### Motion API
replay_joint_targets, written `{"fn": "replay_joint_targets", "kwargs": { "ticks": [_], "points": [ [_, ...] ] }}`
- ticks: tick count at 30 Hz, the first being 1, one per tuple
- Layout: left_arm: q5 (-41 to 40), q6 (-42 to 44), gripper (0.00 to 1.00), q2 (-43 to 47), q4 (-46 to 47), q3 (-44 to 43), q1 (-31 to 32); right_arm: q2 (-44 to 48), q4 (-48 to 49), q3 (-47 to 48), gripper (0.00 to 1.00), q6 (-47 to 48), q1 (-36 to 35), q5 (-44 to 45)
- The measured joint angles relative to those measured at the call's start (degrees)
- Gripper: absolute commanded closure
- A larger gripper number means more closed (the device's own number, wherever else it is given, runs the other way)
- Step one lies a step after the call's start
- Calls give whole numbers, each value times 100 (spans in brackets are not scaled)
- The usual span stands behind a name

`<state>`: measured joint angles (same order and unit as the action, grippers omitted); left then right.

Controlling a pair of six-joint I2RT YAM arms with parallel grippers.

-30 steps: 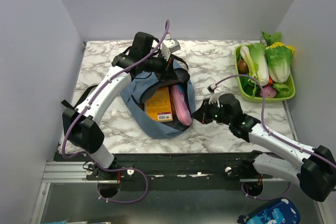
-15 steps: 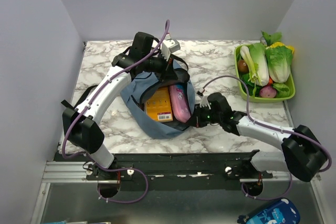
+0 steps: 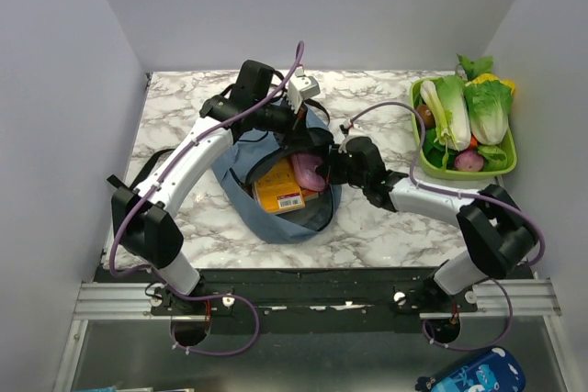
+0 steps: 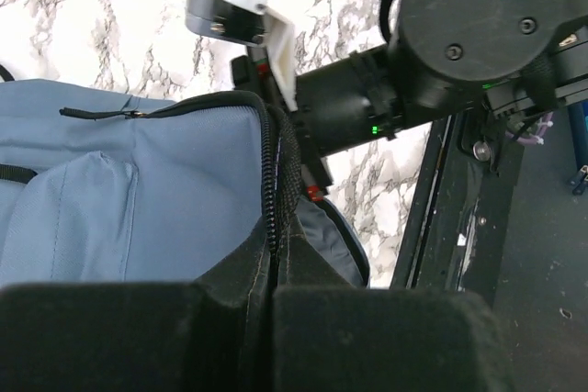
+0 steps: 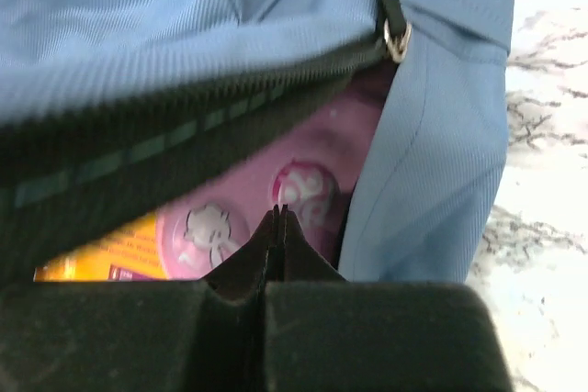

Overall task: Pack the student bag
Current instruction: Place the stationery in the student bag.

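Observation:
The dusty-blue student bag (image 3: pixel 276 213) lies open in the middle of the marble table. An orange book (image 3: pixel 278 185) and a pink pencil case (image 3: pixel 308 170) lie inside it. My left gripper (image 3: pixel 308 130) is shut on the bag's black zipper rim (image 4: pixel 273 181) at the far side and holds it up. My right gripper (image 3: pixel 323 168) is shut and empty at the bag's right rim. In the right wrist view its tips (image 5: pixel 278 214) sit right at the pink case (image 5: pixel 317 158), under the bag's flap (image 5: pixel 184 16).
A green tray (image 3: pixel 503 170) of vegetables stands at the back right. A bright blue pouch (image 3: pixel 473 374) lies below the table's near edge. The bag's black strap (image 3: pixel 152 167) trails left under my left arm. My right arm (image 4: pixel 441 52) is close to my left gripper.
My right arm has swung left and away from me, from beside the bag to its opening. The pink case has slid deeper into the bag. My left gripper still holds the rim.

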<state>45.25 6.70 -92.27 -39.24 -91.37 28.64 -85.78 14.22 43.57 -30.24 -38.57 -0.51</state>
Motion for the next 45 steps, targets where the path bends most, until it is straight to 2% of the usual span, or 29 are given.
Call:
{"fn": "replay_joint_targets", "kwargs": {
  "ticks": [3, 7, 14, 17, 27, 34, 39, 41, 42, 44, 45],
  "points": [
    [26, -2, 99, -42, 9, 2, 11, -332, 142, 201, 99, -33, 9, 103],
    [26, -9, 95, -68, 17, 2, 11, -212, 247, 46, 99, -105, 4, 155],
    [20, -85, 94, -66, 116, 57, 9, 1456, 146, -1143, 99, -195, 2, 260],
    [9, -131, 94, -66, 181, 76, 9, 1615, 188, -1198, 99, -216, -35, 131],
    [-107, -271, 94, -66, 313, 87, 9, 376, 341, -1117, 99, -219, -275, -442],
    [-155, -251, 93, -66, 323, 87, -35, -509, 251, -105, 100, -149, -273, -367],
    [-212, -74, 80, -201, 326, -70, -345, -1478, 153, 1003, 99, -111, -273, -348],
    [-170, -35, 51, -424, 262, -356, -538, -1512, 111, 1071, 83, -101, -273, -308],
    [-160, -24, 42, -494, 262, -417, -599, -1464, 66, 1058, 77, -79, -273, -275],
    [-85, -22, 12, -538, 240, -398, -723, -1178, -98, 916, 65, 9, -273, -234],
    [-22, -39, 1, -533, 229, -369, -734, -946, -166, 785, 61, 33, -271, -225]
  ]
}}
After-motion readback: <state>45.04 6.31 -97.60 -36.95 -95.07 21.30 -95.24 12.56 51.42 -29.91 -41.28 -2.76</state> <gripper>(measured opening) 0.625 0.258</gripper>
